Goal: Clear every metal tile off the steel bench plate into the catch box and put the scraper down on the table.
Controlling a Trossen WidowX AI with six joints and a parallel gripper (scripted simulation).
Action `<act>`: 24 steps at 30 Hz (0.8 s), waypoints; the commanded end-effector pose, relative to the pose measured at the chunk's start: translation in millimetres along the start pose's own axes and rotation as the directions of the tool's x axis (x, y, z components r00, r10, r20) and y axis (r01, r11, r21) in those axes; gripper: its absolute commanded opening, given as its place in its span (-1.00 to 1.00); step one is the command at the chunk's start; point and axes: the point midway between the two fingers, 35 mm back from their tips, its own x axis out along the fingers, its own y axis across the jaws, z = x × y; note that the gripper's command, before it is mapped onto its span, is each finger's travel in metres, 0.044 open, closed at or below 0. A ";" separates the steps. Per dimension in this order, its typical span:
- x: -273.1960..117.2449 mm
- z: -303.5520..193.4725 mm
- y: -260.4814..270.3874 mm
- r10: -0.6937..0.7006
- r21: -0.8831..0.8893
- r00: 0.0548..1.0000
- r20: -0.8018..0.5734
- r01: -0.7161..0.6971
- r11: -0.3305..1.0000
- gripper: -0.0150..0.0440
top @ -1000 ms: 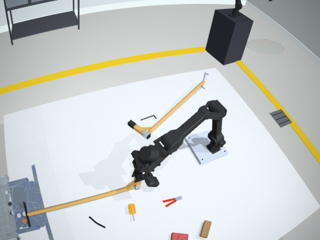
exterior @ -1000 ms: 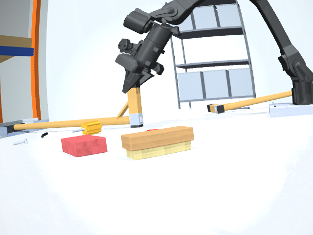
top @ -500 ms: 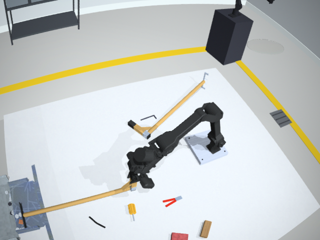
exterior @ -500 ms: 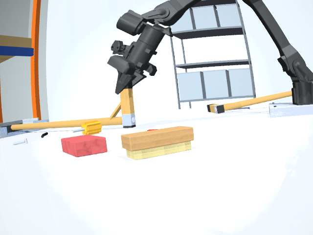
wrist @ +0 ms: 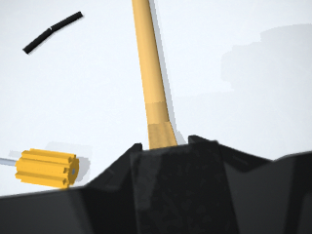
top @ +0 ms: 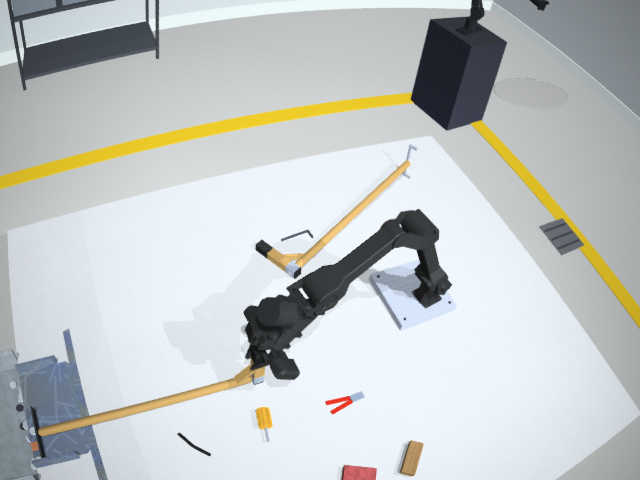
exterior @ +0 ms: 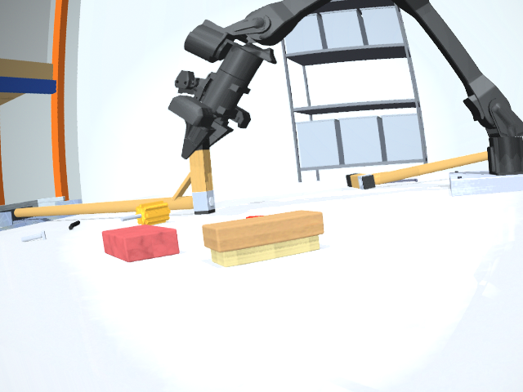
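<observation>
My gripper (top: 256, 361) (exterior: 199, 147) (wrist: 165, 141) is shut on the upright wooden grip of the long scraper (top: 155, 403) (exterior: 84, 208) (wrist: 151, 63). The scraper's shaft runs left, low over the table. Its dark blade (top: 35, 421) stands across the steel bench plate (top: 54, 382) near its left end. An orange tile (top: 34, 445) is close at the blade's left side. A dark tile (top: 19, 408) and several pale round ones lie farther left, around the border with the grey catch box (top: 9, 426). Which of them are inside the box is hard to tell. The box is cut off by the frame.
A second wooden-handled tool (top: 356, 211) with a hooked metal end lies behind the arm, near a hex key (top: 297, 235). A yellow screwdriver (top: 264, 417) (exterior: 153, 212) (wrist: 47, 168), black strip (top: 193, 444) (wrist: 53, 28), red-handled pliers (top: 341, 401), red block (exterior: 141, 243) and wooden brush (exterior: 264, 232) lie in front.
</observation>
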 end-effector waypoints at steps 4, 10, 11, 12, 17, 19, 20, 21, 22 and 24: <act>4.3 14.1 -0.2 0.005 -0.003 1.000 0.018 -0.005 1.000 -0.49; 9.8 19.9 -1.6 0.005 -0.003 1.000 0.018 -0.005 1.000 -0.49; 10.7 20.9 -1.9 0.005 -0.003 1.000 0.019 -0.005 1.000 -0.49; 11.6 21.8 -2.3 0.005 -0.003 1.000 0.019 -0.005 1.000 -0.49; 13.3 17.4 -2.8 0.001 -0.001 1.000 0.006 -0.001 1.000 -0.49; 13.3 17.4 -2.8 0.001 -0.001 1.000 0.006 -0.001 1.000 -0.49; 13.3 17.4 -2.8 0.001 -0.001 1.000 0.006 -0.001 1.000 -0.49; 13.3 17.4 -2.8 0.001 -0.001 1.000 0.006 -0.001 1.000 -0.49; 13.3 17.4 -2.8 0.001 -0.001 1.000 0.006 -0.001 1.000 -0.49; 13.3 17.4 -2.8 0.001 -0.001 1.000 0.006 -0.001 1.000 -0.49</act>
